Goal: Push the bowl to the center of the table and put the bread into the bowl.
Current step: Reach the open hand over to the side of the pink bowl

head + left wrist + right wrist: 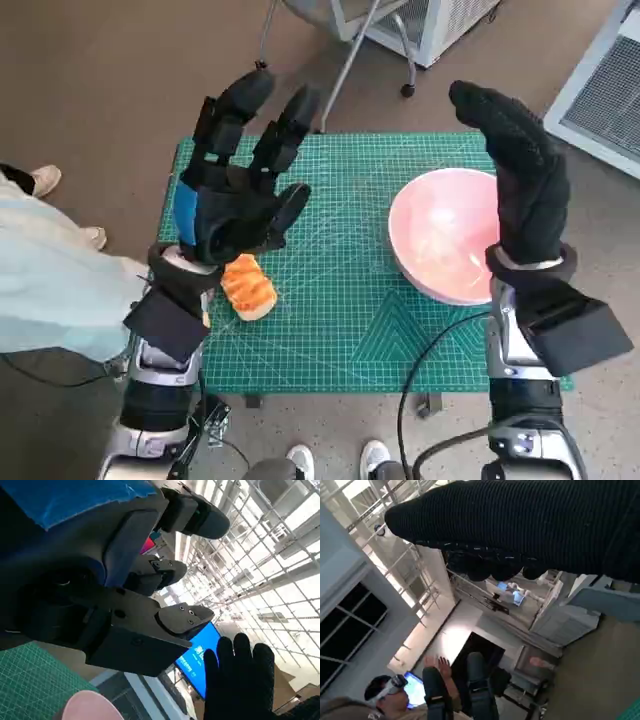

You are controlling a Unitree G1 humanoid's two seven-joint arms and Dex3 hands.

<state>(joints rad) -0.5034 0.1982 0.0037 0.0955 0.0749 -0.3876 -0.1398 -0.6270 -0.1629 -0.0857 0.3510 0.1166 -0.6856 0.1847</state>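
both hands, left hand (pixel 232 205) and right hand (pixel 520 180), hover spread and empty; bread (pixel 248 287) lies lengthwise toward the near edge.

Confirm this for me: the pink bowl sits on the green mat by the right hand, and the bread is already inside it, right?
Not quite. The bread lies on the green mat below the left hand, not in the pink bowl; the head view shows it.

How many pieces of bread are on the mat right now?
1: the bread lies on the green mat, partly under the left hand, apart from the pink bowl. More could be hidden beneath the hands.
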